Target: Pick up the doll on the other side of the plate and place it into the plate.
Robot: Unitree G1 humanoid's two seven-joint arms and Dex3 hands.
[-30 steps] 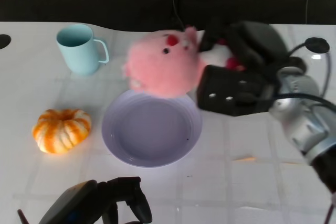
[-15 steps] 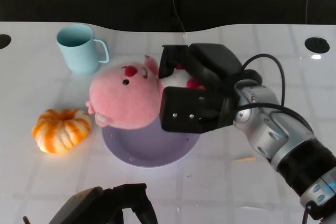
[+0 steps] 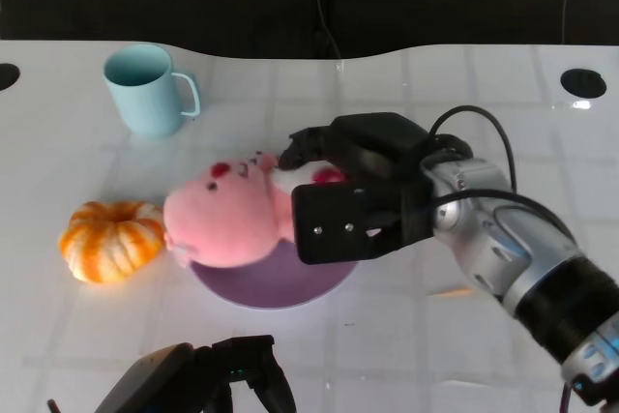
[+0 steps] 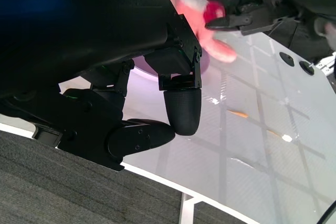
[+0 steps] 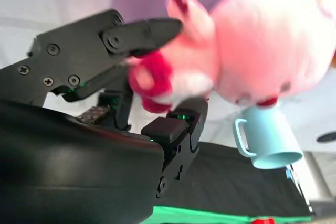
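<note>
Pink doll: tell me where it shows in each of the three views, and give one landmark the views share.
Head view: the pink doll lies at centre, over the purple plate, being let go by the right hand.
Left wrist view: a pink part of the doll shows beyond the left hand.
Right wrist view: the doll fills the middle, between the right hand's fingers.
Shared landmark: the purple plate, visible in all three.

Head cam looks down at the table (image 3: pixel 503 94) from above, wide. Left wrist cam sits low at the near edge, close behind the left hand (image 4: pixel 142 114), facing across. Right wrist cam is tight, turned over. All three share the doll (image 3: pixel 227 220) and plate (image 3: pixel 280 292).
</note>
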